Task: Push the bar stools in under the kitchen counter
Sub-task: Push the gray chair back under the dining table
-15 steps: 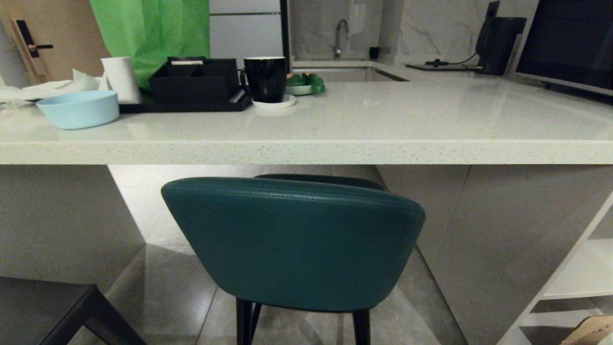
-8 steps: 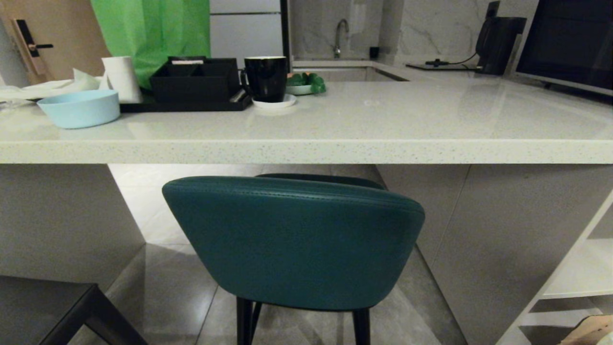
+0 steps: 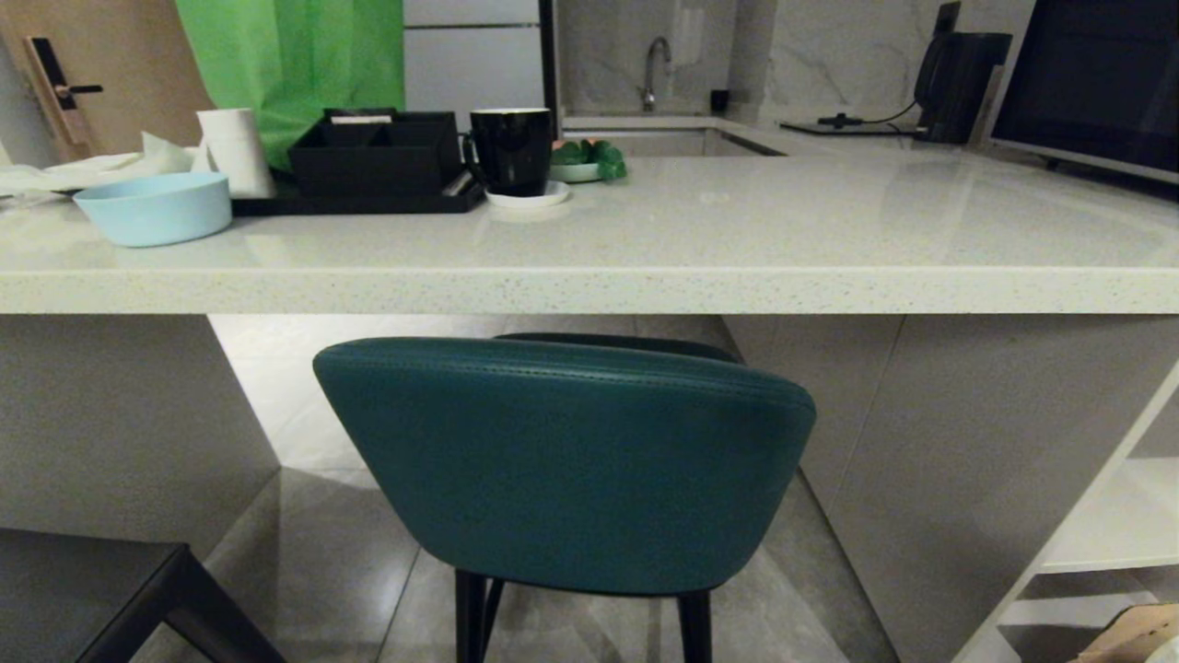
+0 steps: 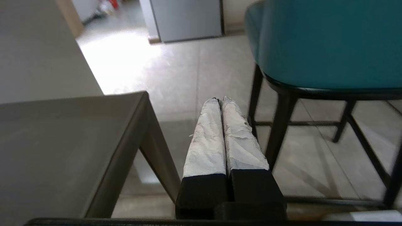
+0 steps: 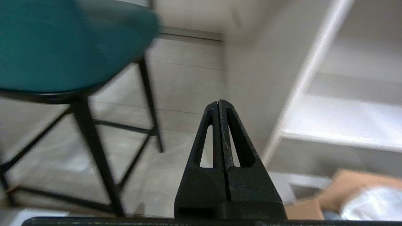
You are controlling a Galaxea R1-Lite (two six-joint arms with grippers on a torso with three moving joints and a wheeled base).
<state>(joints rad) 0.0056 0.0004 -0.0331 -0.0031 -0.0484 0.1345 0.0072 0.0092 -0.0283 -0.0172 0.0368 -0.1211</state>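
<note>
Teal stool [image 4: 326, 44] beside left gripper [image 4: 219, 99]

Neither of our arms shows in the head view; both sit low, seen only by their own wrist cameras. Our left gripper [image 4: 220, 99] has its white-wrapped fingers [image 4: 205, 141] pressed flat together, nothing between them. Our right gripper [image 5: 219, 101] likewise: black slotted fingers [image 5: 234, 147] closed tip to tip, empty, touching nothing.
</note>
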